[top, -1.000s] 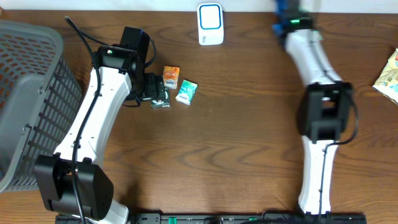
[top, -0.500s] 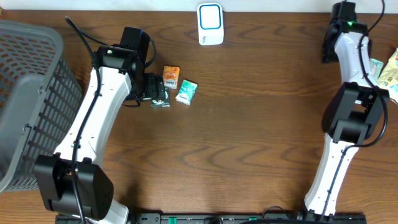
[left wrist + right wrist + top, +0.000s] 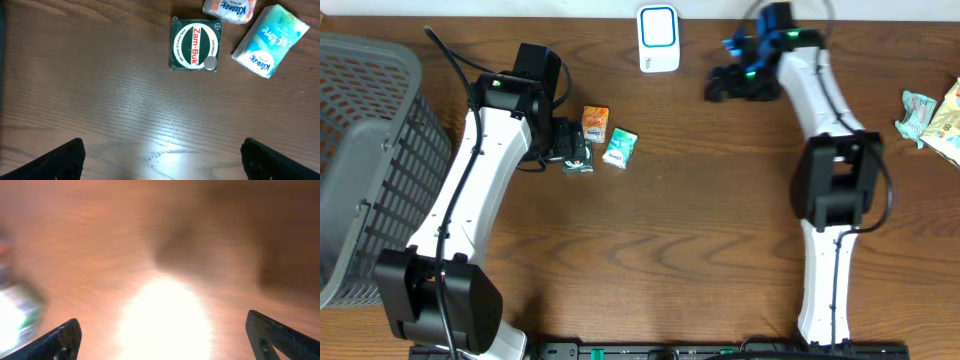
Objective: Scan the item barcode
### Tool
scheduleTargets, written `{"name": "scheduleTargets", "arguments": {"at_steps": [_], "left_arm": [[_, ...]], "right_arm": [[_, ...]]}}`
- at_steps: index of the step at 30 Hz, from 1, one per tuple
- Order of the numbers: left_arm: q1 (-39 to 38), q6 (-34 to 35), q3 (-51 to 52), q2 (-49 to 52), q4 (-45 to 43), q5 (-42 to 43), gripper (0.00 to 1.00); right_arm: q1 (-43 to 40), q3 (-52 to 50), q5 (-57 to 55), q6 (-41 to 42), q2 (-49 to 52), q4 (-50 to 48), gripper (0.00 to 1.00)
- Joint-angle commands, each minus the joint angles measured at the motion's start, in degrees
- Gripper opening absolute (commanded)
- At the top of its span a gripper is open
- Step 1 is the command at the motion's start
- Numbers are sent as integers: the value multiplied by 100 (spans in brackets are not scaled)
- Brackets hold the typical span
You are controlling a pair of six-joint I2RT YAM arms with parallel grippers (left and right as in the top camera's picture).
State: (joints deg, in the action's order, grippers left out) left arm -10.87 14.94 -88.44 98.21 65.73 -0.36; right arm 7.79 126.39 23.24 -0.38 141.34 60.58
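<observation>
Three items lie left of centre: a green Zam-Buk box [image 3: 578, 165] [image 3: 195, 44], a teal Kleenex packet [image 3: 619, 147] [image 3: 270, 40] and an orange Kleenex packet [image 3: 595, 122] [image 3: 229, 9]. My left gripper [image 3: 566, 142] [image 3: 162, 165] hovers just short of the green box, open, with only bare wood between its fingers. A white scanner with a blue frame [image 3: 658, 38] stands at the back edge. My right gripper [image 3: 720, 86] [image 3: 170, 340] is just right of the scanner, open and empty; its wrist view is blurred.
A grey mesh basket [image 3: 365, 160] fills the left side. At the right edge lie a teal packet [image 3: 917, 112] and a colourful package [image 3: 950, 120].
The right arm swung out to the right edge and back left to beside the scanner. A teal packet now lies at the right edge. The left arm has not moved.
</observation>
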Motion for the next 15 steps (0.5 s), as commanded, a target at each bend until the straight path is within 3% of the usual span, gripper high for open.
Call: {"name": "scheduleTargets", "arguments": {"at_steps": [1, 15], "left_arm": [[31, -33, -76, -17, 20, -57, 98], [31, -33, -76, -17, 20, -55, 98]], "right_arm": [[402, 68, 901, 101, -247, 254, 99], [1967, 68, -236, 103, -247, 863, 99]]}}
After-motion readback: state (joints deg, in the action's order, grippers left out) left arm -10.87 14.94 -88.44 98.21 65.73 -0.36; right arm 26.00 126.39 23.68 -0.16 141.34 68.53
